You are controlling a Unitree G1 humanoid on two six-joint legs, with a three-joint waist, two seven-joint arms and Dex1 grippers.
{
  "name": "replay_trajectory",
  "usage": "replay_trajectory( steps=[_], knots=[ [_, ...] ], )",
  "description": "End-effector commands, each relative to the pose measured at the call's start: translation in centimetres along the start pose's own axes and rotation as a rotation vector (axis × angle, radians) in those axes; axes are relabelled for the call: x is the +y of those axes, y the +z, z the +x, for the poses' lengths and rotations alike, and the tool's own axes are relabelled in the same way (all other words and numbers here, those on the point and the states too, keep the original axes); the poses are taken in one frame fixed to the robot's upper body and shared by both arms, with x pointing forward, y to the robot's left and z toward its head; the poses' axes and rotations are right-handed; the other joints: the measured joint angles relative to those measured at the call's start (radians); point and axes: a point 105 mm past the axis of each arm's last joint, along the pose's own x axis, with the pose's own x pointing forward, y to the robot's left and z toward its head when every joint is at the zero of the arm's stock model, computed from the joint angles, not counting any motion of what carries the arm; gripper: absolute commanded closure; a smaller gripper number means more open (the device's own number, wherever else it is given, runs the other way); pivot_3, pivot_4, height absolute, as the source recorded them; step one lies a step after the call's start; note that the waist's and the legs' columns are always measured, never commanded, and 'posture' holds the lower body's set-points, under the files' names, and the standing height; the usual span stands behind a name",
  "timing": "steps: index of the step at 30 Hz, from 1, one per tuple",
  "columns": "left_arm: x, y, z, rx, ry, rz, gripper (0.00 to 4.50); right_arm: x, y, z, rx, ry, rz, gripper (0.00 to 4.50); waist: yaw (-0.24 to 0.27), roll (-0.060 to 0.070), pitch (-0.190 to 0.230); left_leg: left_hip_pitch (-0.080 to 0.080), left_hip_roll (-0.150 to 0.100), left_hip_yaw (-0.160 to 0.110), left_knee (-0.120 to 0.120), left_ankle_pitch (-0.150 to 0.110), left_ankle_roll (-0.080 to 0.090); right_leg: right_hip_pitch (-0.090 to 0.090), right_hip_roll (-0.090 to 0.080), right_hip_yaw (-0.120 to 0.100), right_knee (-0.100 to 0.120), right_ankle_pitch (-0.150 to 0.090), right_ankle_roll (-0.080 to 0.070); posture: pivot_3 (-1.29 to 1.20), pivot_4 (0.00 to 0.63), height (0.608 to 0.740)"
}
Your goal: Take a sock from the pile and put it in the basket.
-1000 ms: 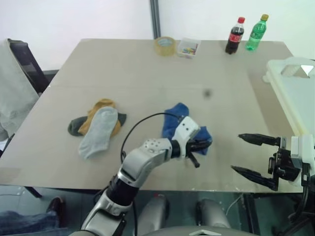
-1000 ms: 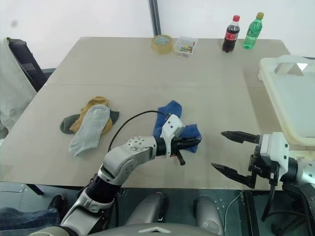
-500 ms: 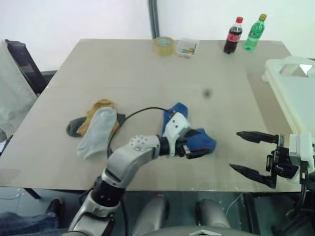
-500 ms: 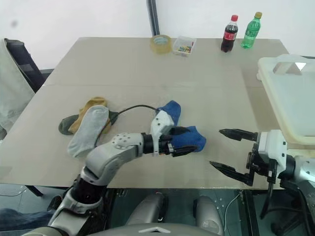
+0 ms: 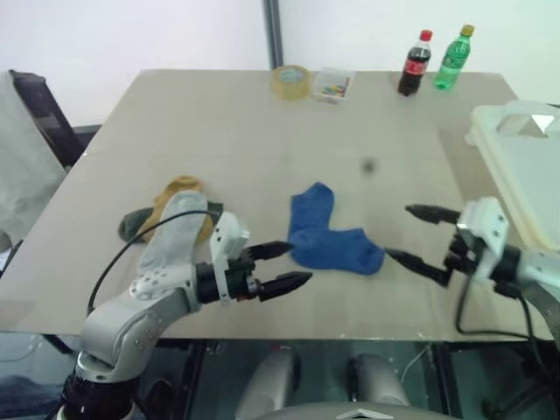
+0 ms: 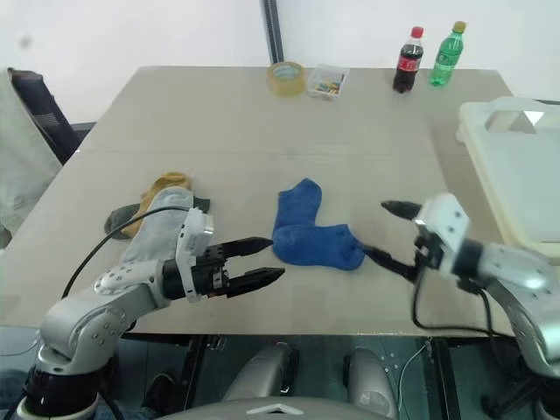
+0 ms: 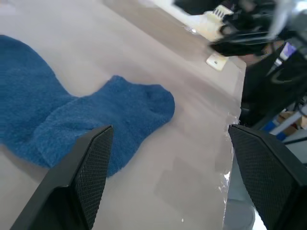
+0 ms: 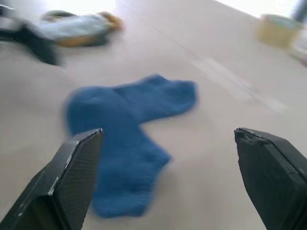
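Two blue socks [image 5: 328, 236] lie flat and overlapped in an L shape at the table's middle front, held by nothing. My left gripper [image 5: 299, 262] is open just left of them, fingers pointing at them, empty. From the right, my open right gripper [image 5: 398, 233] points at the same socks, a short gap away. The pile [image 5: 171, 223] of light grey, mustard and dark socks rests further left. The cream-white basket [image 5: 525, 166] stands at the table's right edge. The left wrist view looks over the blue socks [image 7: 96, 120] between its open fingers.
At the table's far edge stand a tape roll [image 5: 292, 80], a small clear box [image 5: 333, 84], a cola bottle [image 5: 416, 63] and a green bottle [image 5: 453, 58]. A chair with grey cloth [image 5: 26, 166] is beside the table's left side.
My left gripper opened, let go of the blue sock and drew back to the left; the sock now lies on the table. My right gripper moved in toward the sock.
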Motion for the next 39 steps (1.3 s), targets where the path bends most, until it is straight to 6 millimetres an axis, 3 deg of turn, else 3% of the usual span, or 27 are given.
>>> replay_trajectory(
  steps=[1, 4, 10, 15, 21, 25, 26, 27, 31, 39],
  knots=[
    [-0.5, 0.7, -0.5, -0.036, 0.024, 0.060, 0.36, -1.7, -1.7, 2.7, 0.148, -0.049, 0.035, 0.00, -0.003, 0.000, 0.000, 0.000, 0.000, 0.000, 0.000, 0.000, 0.000, 0.000, 0.000, 0.000, 0.000, 0.000, 0.000, 0.00, 0.150, 0.740],
    [-1.2, 0.8, -0.6, -0.066, 0.017, 0.061, 0.36, -3.0, -1.8, 7.0, 0.210, -0.053, 0.098, 0.00, -0.016, 0.001, 0.000, 0.000, 0.001, 0.001, -0.001, 0.001, -0.001, -0.002, 0.001, 0.001, 0.001, 0.001, -0.002, 0.00, 0.150, 0.740],
    [-0.9, 0.9, -0.9, -0.082, 0.054, 0.082, 0.36, -3.1, -1.3, 14.0, 0.261, 0.012, 0.238, 0.00, -0.019, 0.000, 0.000, -0.012, 0.000, 0.003, 0.000, 0.001, -0.002, -0.017, 0.001, 0.001, 0.008, 0.002, -0.002, 0.00, 0.150, 0.740],
    [-0.6, 1.0, -1.5, -0.112, 0.110, 0.100, 0.36, -3.1, -0.3, 16.7, 0.239, 0.052, 0.266, 0.00, -0.019, 0.000, 0.000, -0.016, -0.001, 0.005, 0.000, 0.001, -0.002, -0.022, 0.000, 0.002, 0.009, 0.002, -0.003, 0.00, 0.150, 0.740],
    [0.7, 1.8, -3.1, -0.181, 0.283, 0.168, 0.36, -1.8, -0.5, 17.7, 0.236, 0.138, 0.230, 0.00, -0.027, 0.000, 0.000, -0.015, 0.000, 0.007, 0.001, 0.001, -0.002, -0.025, 0.001, 0.005, 0.013, 0.002, -0.003, 0.00, 0.150, 0.740],
    [3.3, 2.4, -5.1, -0.203, 0.480, 0.239, 0.29, -0.8, -0.7, 18.4, 0.229, 0.170, 0.225, 1.69, -0.038, 0.001, 0.000, -0.014, 0.000, 0.007, 0.001, 0.002, -0.003, -0.026, 0.001, 0.005, 0.016, 0.002, -0.003, 0.00, 0.150, 0.740],
    [3.6, 2.5, -5.4, -0.198, 0.503, 0.257, 0.29, -0.6, -0.6, 18.5, 0.225, 0.174, 0.225, 2.07, -0.042, 0.001, 0.000, -0.014, 0.000, 0.007, 0.001, 0.002, -0.003, -0.026, 0.001, 0.006, 0.016, 0.002, -0.003, 0.00, 0.150, 0.740],
    [3.8, 2.5, -5.5, -0.191, 0.517, 0.270, 0.29, -0.5, -0.5, 18.7, 0.220, 0.178, 0.224, 2.76, -0.043, 0.001, 0.000, -0.014, 0.000, 0.008, 0.001, 0.002, -0.004, -0.026, 0.002, 0.006, 0.017, 0.002, -0.003, 0.00, 0.150, 0.740],
    [4.4, 2.2, -6.3, -0.175, 0.566, 0.295, 0.29, -0.1, -0.2, 19.1, 0.205, 0.192, 0.214, 4.46, -0.045, 0.001, 0.000, -0.014, 0.000, 0.011, 0.000, 0.002, -0.004, -0.029, 0.002, 0.010, 0.019, 0.002, -0.003, 0.00, 0.150, 0.740],
    [4.2, 1.8, -6.1, -0.159, 0.560, 0.292, 0.29, -1.1, 0.9, 19.3, 0.159, 0.137, 0.210, 4.46, -0.044, 0.001, 0.000, -0.014, 0.000, 0.013, 0.000, 0.002, -0.004, -0.032, 0.002, 0.013, 0.023, 0.002, -0.003, 0.00, 0.150, 0.740]
  ],
)
